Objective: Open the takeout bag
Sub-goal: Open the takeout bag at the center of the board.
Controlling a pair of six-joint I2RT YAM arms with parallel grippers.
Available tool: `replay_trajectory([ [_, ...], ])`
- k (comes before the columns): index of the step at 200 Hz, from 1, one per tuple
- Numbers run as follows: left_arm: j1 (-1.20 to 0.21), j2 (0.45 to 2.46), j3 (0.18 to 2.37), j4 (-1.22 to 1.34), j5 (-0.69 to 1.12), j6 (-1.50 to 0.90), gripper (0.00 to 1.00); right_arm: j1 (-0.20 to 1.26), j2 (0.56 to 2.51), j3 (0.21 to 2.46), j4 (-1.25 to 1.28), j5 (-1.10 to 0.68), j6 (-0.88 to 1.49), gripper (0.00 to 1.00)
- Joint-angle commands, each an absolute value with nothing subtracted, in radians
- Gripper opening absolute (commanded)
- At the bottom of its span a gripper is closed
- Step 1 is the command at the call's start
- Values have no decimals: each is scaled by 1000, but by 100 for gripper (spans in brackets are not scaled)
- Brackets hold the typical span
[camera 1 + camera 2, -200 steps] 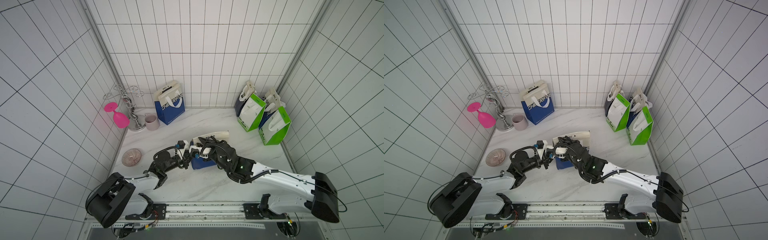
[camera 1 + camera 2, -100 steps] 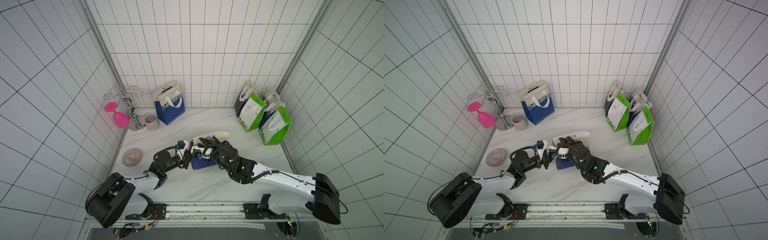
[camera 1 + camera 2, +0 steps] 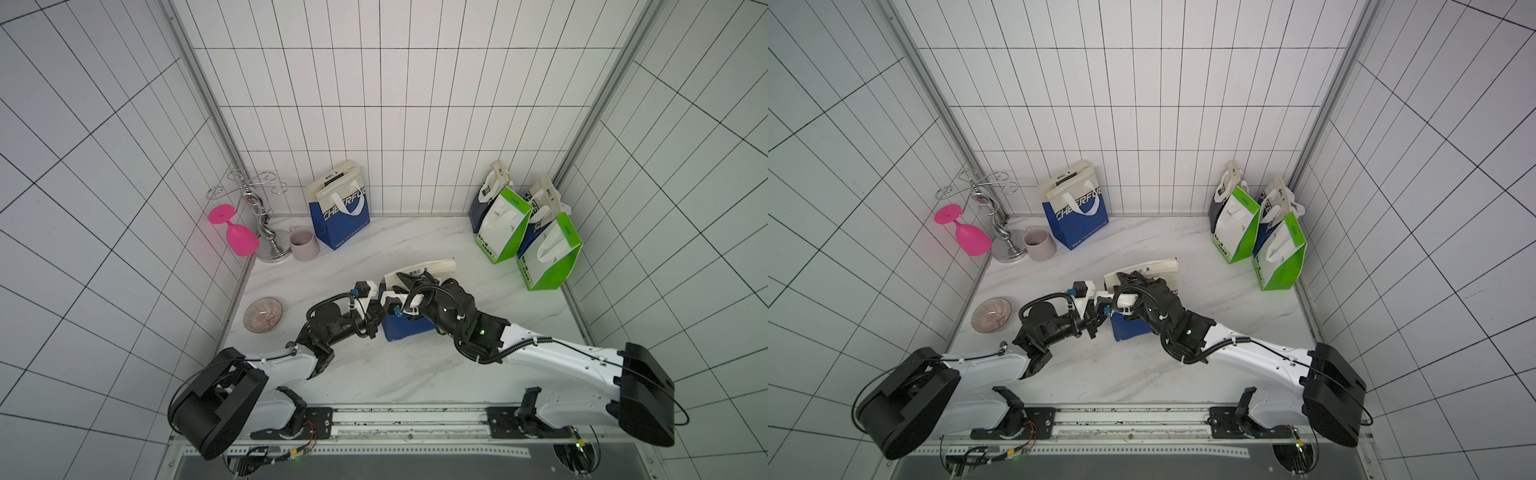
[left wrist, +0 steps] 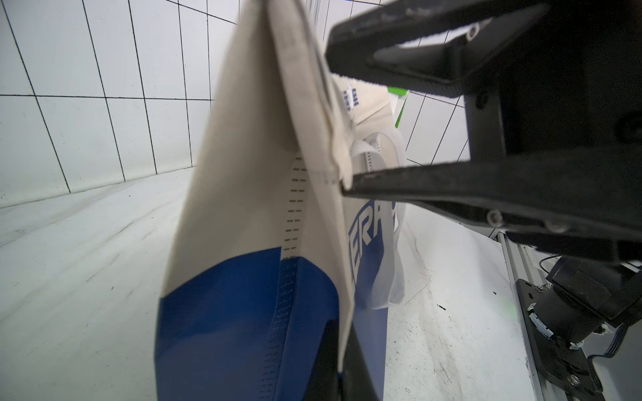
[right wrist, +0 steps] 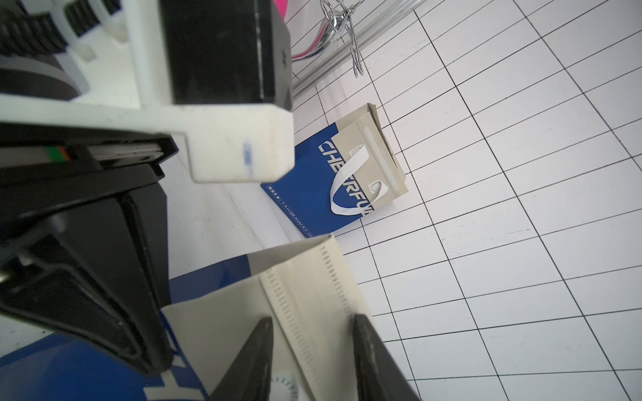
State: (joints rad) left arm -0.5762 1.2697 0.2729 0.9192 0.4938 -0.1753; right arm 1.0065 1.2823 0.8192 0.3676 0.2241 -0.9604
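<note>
Right wrist view showed the right gripper (image 5: pixel 312 317) open, jaws astride the cream top fold of the bag (image 5: pixel 222 323) on the counter (image 3: pixel 415 374); the left gripper (image 3: pixel 379 318) was closed on the bag's side.

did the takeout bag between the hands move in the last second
No. The takeout bag keeps its blue base as far from the ribbed bowl as a second ago.

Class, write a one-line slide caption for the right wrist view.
Open right tool straddles the takeout bag's cream flap; another blue bag stands against the tiled wall.
</note>
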Motion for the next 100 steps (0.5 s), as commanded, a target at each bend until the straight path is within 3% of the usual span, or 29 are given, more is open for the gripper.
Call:
replay_trajectory([
  [1,-587,1244,301,959,503,-160,0,997,1310,765,401,210,-1006,45],
  [100,-598,1242,305,947,502,-146,0,997,1420,844,559,348,-1094,43],
])
